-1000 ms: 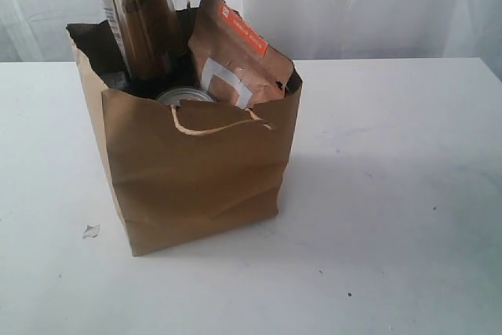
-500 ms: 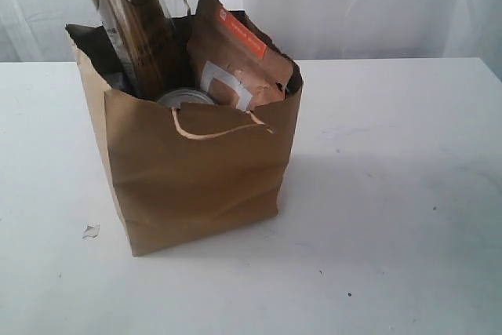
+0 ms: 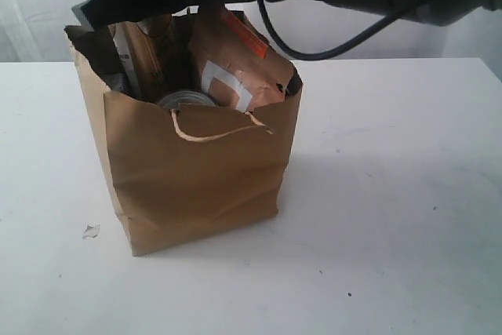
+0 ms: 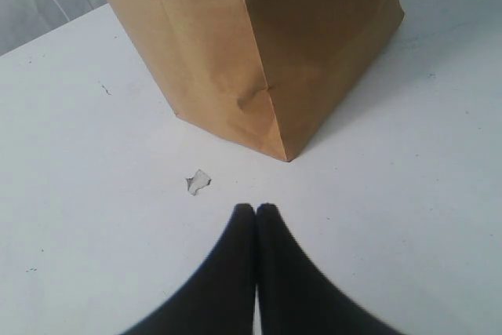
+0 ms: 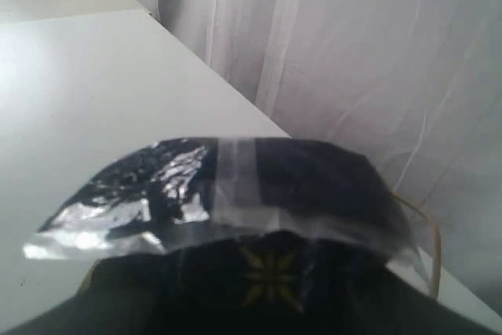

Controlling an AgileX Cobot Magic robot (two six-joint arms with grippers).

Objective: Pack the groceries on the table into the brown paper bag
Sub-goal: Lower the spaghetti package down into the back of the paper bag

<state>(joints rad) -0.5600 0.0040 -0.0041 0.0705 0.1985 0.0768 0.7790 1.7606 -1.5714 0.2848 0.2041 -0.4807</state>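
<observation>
- While your right arm reaches in from the right of the exterior view, the right claw [image 3: 125, 5] sits directly over the open mouth of the brown paper bag [image 3: 196, 170], down on top of the dark-blue spaghetti packet [image 3: 135, 56].
- That packet stands nearly upright in the bag's rear left part, with its lower length inside.
- Seen from the right wrist, the packet's crinkled clear end spans the lower middle of the frame and hides the fingers, so you cannot tell whether the right claw is clenched or released.
- The brown pouch with orange label [image 3: 235, 60] leans inside the bag on the right, poking above the rim.
- The pull-tab can [image 3: 186, 98] shows its lid low inside, between packet and pouch.
- Your left claw [image 4: 256, 211] hangs over the bench [image 4: 408, 194] with its 2 fingers pressed together, clenched on nothing, near the bag's bottom corner.
- A small white scrap [image 4: 198, 182] lies on the bench between the left claw and that corner, touching neither.
</observation>
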